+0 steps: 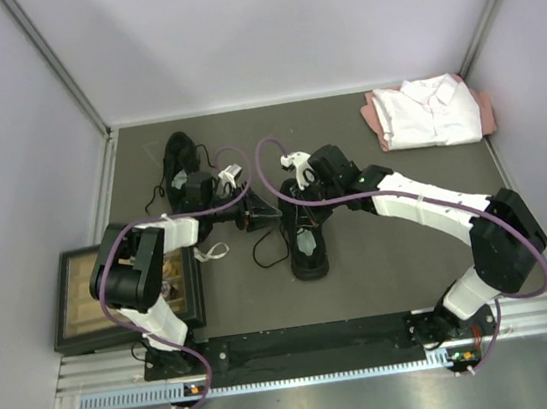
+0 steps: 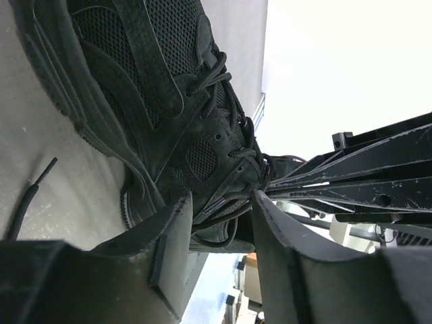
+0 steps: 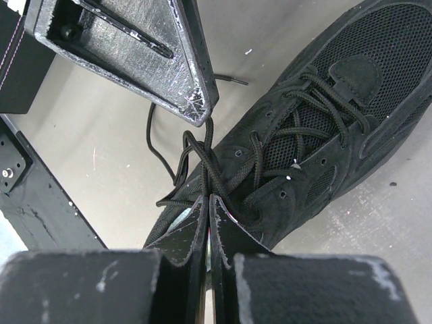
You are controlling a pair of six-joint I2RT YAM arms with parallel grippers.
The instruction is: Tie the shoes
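Right gripper (image 3: 208, 202) pressed together, pinching the lace (image 3: 200, 158) at the throat of the near shoe (image 3: 351, 128).
Left gripper (image 2: 219, 214) spread astride the same strands, probably placed to take the loop; second shoe (image 1: 181, 156) lies farther back on the worktop (image 1: 390, 250).

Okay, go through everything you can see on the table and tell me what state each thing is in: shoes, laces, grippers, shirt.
near shoe: upright on its sole, not tied.
laces: twisted together above the near shoe, no bow.
far shoe: appears untied, with lace lying loose beside it.
left gripper: open, laces between its fingers.
right gripper: shut on the laces.
white shirt: folded.
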